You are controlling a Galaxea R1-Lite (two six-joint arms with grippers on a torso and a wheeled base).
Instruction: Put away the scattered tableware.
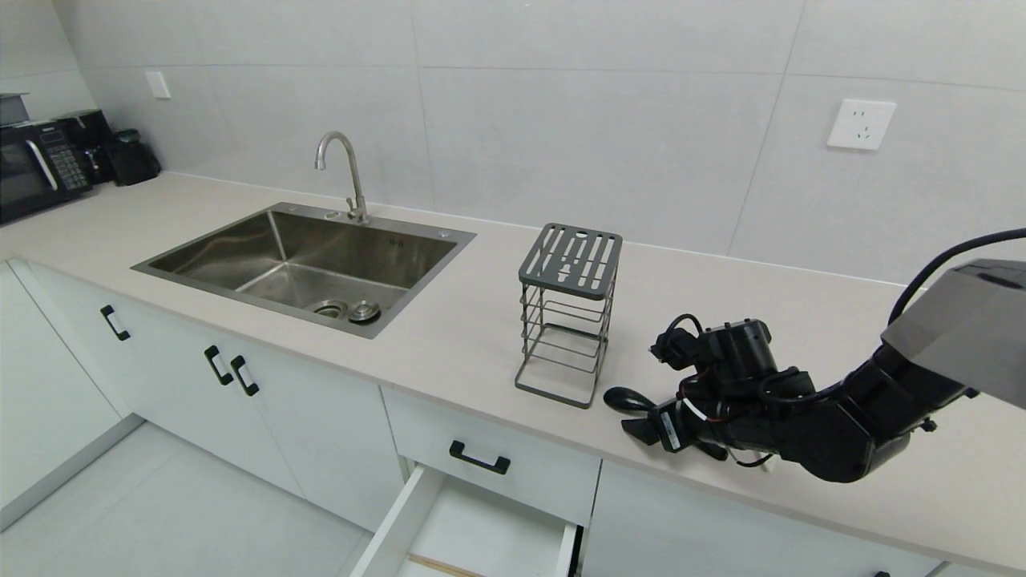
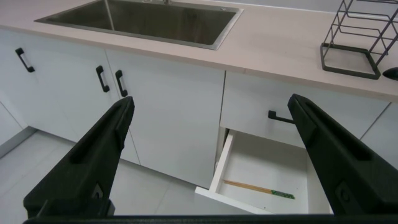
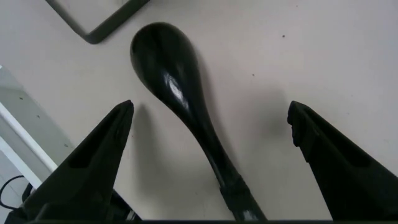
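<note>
Spoon point(image 3: 186, 112) is the one piece of tableware seen lying loose, and it is found on the pale countertop point(image 1: 481, 336), which runs along a tiled wall. A steel sink point(image 1: 361, 252) is set into that countertop toward the robot's left, with a curved faucet point(image 1: 355, 188) mounted at its back rim. A black microwave point(image 1: 32, 168) is placed at the far left end. Below the counter, white cabinets with black handles are fitted, and a drawer point(image 1: 473, 529) is pulled out beneath a shut one; a thin wooden stick with a green end point(image 2: 258, 188) is seen lying on its floor. A dark wire rack point(image 1: 571, 260) with a slotted top plate is stood upright on the counter between the sink and the right arm. The left gripper point(image 2: 210, 99) is held in the air in front of the cabinets, released, its fingers spread wide with nothing between them. The right gripper point(image 3: 209, 109) is held low over the counter just beside the rack's base, also released, its fingers splayed on either side of the spoon and apart from it. The black, glossy spoon point(image 1: 625, 399) is laid flat near the counter's front edge, its bowl pointed toward the rack and its handle run back under the right wrist.
</note>
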